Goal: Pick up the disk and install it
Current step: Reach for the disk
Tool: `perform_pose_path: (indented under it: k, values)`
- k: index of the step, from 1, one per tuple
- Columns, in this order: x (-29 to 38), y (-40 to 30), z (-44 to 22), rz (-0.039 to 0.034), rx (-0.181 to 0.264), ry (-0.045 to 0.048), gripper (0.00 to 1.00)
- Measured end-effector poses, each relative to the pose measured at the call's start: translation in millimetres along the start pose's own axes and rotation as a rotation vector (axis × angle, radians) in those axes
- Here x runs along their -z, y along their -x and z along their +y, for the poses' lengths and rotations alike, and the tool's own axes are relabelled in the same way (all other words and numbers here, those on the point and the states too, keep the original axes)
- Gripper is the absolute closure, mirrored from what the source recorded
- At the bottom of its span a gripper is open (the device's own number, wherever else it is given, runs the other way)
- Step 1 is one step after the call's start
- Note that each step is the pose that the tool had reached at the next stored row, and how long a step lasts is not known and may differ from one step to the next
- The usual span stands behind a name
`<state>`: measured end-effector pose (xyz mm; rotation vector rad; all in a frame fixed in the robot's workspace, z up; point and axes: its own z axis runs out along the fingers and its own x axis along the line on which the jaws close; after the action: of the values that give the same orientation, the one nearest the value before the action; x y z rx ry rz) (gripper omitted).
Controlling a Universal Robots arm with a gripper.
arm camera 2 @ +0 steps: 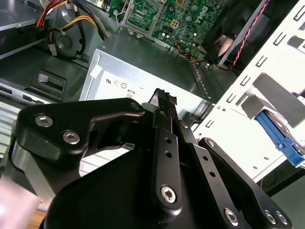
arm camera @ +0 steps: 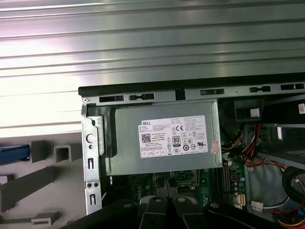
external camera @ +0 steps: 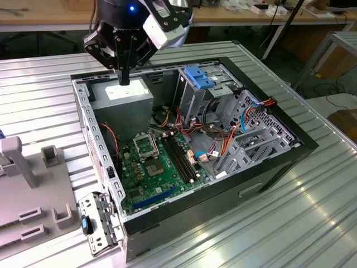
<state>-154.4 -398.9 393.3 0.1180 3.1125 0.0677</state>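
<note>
Fingers point(arm camera 2: 164, 138) pinched together on nothing — gripper point(external camera: 124, 78) hangs right above the power supply point(external camera: 125, 96) in the open computer case point(external camera: 85, 114), so disk not grabbed yet — nothing installed.

This was a robotics lab or workshop: an opened computer case point(external camera: 189, 212) sat on a ribbed metal table point(external camera: 312, 223), cluttered wooden benches point(external camera: 50, 17) at twelve o'clock.
</note>
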Motion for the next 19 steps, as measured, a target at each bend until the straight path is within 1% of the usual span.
perform_pose_path:
  k: [5,10,12,13,16,17,19]
  values:
    - [0.2,-5.9,-0.4,0.0000,0.000,0.0000,0.89]
    - [0.4,-15.6,-1.2,0.0000,0.000,0.0000,0.89]
    - [0.5,-18.0,-1.4,0.0000,0.000,0.0000,0.89]
    - [0.6,-20.1,-1.5,0.0000,0.000,0.0000,0.89]
    - [0.8,-29.9,-2.3,0.0000,0.000,0.0000,0.89]
    - [0.9,-32.0,-2.4,0.0000,0.000,0.0000,0.89]
    - [1.0,-34.1,-2.6,0.0000,0.000,0.0000,0.89]
